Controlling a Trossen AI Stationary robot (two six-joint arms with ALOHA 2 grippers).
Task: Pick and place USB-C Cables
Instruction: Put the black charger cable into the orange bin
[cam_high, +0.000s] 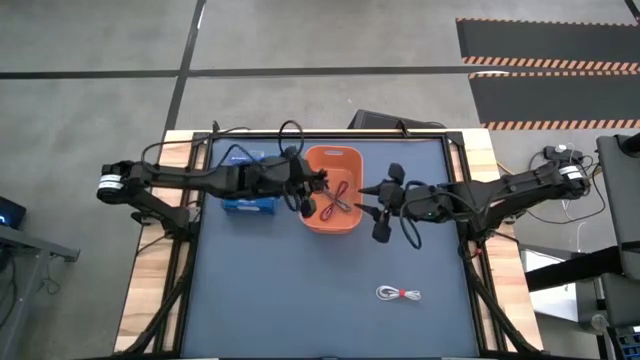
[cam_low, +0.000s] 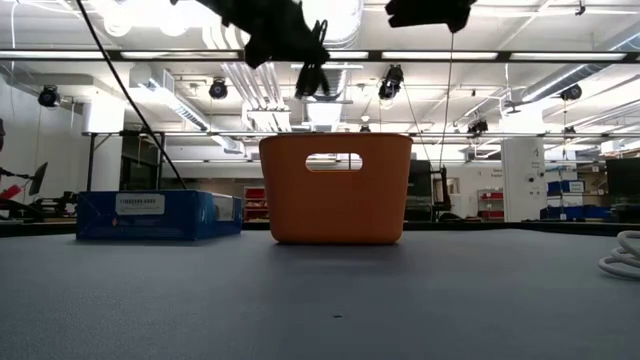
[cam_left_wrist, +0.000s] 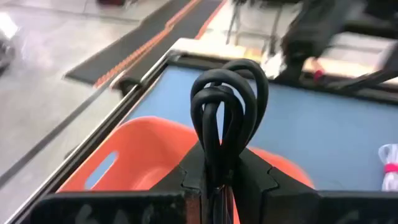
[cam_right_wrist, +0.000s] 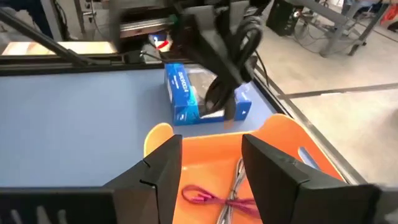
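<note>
The orange basket (cam_high: 345, 160) stands mid-table, with the red cable (cam_right_wrist: 199, 196) and the grey cable (cam_right_wrist: 236, 186) lying inside. My left gripper (cam_high: 308, 198) hangs over the basket's left part, shut on the black cable (cam_left_wrist: 227, 102). In the right wrist view, the same black cable (cam_right_wrist: 233, 50) shows hanging above the basket. My right gripper (cam_right_wrist: 211, 158) hovers open at the basket's right rim and touches nothing. The white cable with a red tie (cam_high: 398, 293) lies on the mat near the table's near-right area. My left gripper pinches the black cable between its two fingers (cam_left_wrist: 193, 168), which grip the bundle's lower part (cam_left_wrist: 214, 158). The coil's loops (cam_left_wrist: 236, 78) stick out past the fingertips. The bundle is lifted clear, above the basket (cam_low: 335, 188).
A blue retail box (cam_high: 250, 185) lies just left of the basket, under my left arm. The blue mat (cam_high: 300, 290) is bare toward the near edge apart from the white cable. Wooden table edges and frame rails run along both sides.
</note>
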